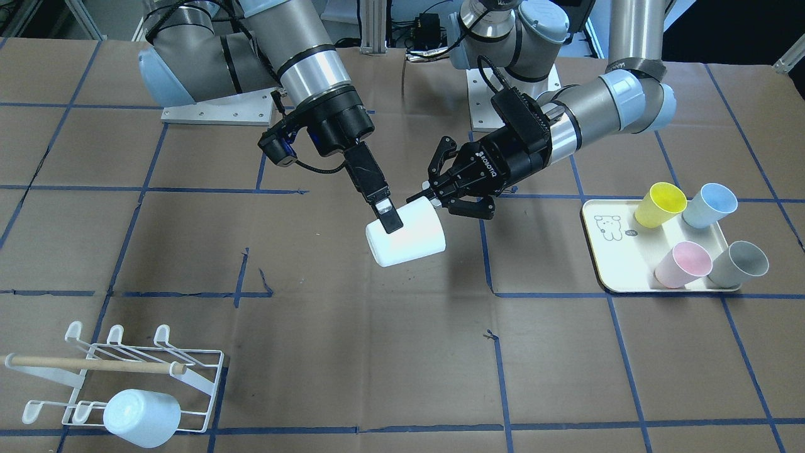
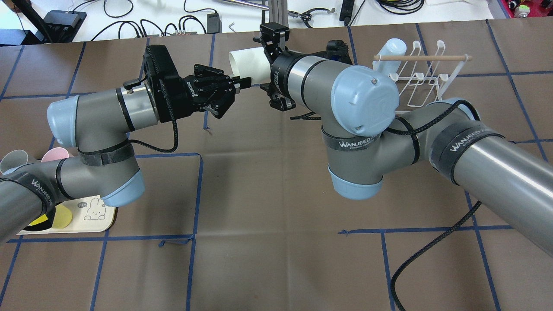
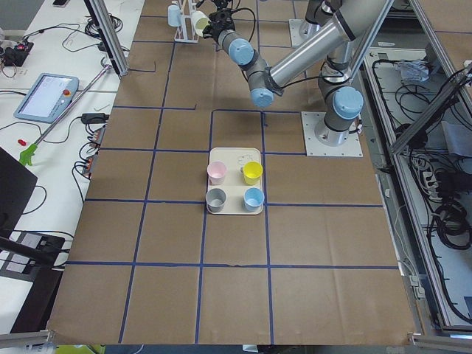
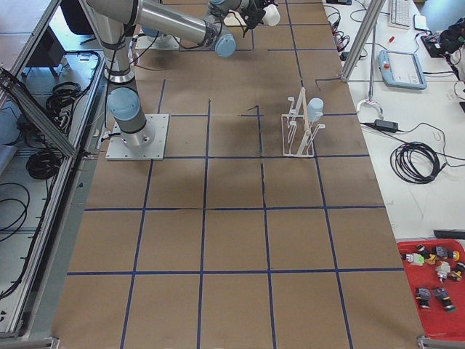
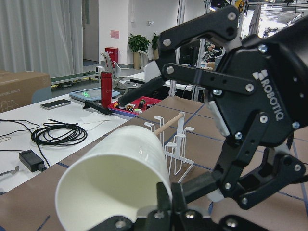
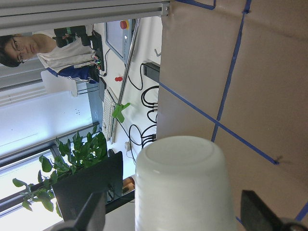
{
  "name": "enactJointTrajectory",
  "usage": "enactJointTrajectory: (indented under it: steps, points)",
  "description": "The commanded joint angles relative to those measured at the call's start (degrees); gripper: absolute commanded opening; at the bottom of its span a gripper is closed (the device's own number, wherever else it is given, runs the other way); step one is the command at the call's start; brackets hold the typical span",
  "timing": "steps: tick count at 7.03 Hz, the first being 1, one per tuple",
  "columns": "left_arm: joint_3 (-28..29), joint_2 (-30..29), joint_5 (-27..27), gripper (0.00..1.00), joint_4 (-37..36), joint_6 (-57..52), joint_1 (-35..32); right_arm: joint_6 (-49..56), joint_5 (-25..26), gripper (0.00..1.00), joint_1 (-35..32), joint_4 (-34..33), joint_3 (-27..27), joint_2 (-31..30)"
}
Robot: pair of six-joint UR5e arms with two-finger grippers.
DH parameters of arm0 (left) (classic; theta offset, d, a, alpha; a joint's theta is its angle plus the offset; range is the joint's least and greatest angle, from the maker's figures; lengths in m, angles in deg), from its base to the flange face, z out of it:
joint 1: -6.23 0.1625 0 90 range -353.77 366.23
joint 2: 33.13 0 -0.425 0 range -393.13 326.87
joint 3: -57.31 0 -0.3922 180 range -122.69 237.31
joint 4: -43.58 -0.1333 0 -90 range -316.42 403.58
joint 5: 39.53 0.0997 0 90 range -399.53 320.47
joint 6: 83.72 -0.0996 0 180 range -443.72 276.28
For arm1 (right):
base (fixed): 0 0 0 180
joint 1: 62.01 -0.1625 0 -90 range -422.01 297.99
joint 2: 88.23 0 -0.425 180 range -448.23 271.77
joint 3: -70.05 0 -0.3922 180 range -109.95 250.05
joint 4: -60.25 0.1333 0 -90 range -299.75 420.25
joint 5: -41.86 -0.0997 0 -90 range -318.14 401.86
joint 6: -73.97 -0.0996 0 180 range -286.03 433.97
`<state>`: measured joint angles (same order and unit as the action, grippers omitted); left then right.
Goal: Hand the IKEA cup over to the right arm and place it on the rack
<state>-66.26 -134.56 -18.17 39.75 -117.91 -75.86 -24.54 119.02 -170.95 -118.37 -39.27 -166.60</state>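
A white IKEA cup (image 1: 412, 242) hangs on its side above the middle of the table. My left gripper (image 1: 434, 198) is shut on its rim, one finger inside the mouth, as the left wrist view shows on the cup (image 5: 115, 173). My right gripper (image 1: 393, 223) is open and straddles the cup body. In the right wrist view its fingers (image 6: 94, 211) stand either side of the cup (image 6: 183, 178) with gaps. The white wire rack (image 1: 113, 371) with its wooden dowel stands near the table's far edge, on my right.
A light blue cup (image 1: 141, 418) hangs upturned on the rack's front pegs. On my left, a cream tray (image 1: 604, 251) holds yellow, blue, pink and grey cups. Brown paper with blue tape lines covers the table. A person sits beyond the table in the right wrist view.
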Motion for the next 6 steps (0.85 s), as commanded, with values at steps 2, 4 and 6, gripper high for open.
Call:
enactJointTrajectory:
  steps: [2, 4, 6]
  points:
    - [0.00, 0.09, 0.00, 0.07, -0.04, 0.00, 0.00, 0.07, -0.08, 0.99, 0.13, -0.07, 1.92, 2.87]
    - [0.00, 0.18, 0.00, 0.07, -0.04, 0.00, 0.00, 0.16, -0.08, 0.99, 0.30, 0.02, 1.83, 2.87]
    - [0.00, 0.18, 0.00, 0.07, -0.04, 0.00, 0.00, 0.07, -0.08, 0.96, 0.30, 0.11, 1.83, 2.87]
